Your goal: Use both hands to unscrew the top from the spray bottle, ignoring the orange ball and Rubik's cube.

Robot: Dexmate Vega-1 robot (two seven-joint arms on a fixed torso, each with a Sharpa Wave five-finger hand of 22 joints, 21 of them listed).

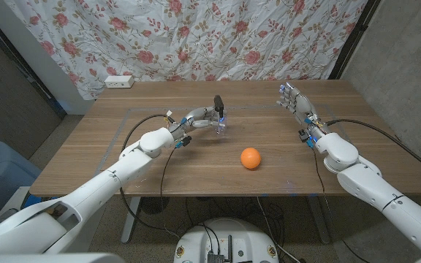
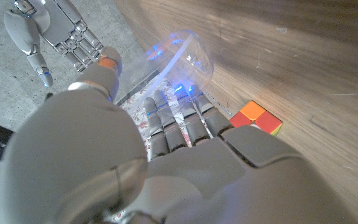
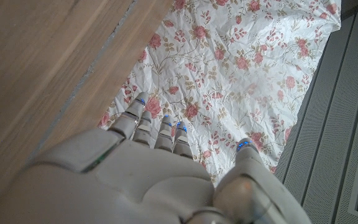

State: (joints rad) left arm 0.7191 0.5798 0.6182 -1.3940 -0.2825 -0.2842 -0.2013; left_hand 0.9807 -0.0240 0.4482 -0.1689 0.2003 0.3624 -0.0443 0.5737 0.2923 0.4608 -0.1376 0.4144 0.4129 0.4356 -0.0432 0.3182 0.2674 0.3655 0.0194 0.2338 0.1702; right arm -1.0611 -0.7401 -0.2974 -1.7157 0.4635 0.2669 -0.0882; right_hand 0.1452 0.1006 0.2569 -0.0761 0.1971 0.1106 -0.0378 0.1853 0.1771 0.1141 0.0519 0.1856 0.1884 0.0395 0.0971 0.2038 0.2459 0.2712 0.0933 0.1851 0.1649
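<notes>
Left robot hand (image 1: 198,119) is wrapped around the clear spray bottle (image 1: 221,126) near the middle of the surface (image 1: 159,164). In the left wrist view the fingers (image 2: 178,121) curl round the transparent body (image 2: 188,53), so that hand is clamped on the bottle. Bottle stands upright, long axis vertical, with the black spray top (image 1: 218,103) sticking up above the left hand's grip.

Right robot hand (image 1: 295,100) is raised over the far right of the surface, fingers extended and apart, holding nothing. Right wrist view shows its fingers (image 3: 153,127) straight out toward the floral curtain (image 3: 229,68), nothing between them.

Key relation: the top lies well to the right hand's left, across the surface toward the centre. The left hand already occupies the body, so the top is the only free grab point, and it belongs to the right hand. My read: the right arm has to sweep inward and come down onto the cap from above or the side, then twist about the vertical axis while the left hand holds the body fixed.

Orange ball (image 1: 250,158) sits between the two hands, nearer the front edge, roughly under the sweep path, so keep the right hand high. Rubik's cube (image 2: 257,117) shows in the left wrist view, on the surface close by the left hand. Unscrewing not started, by the look of it.
</notes>
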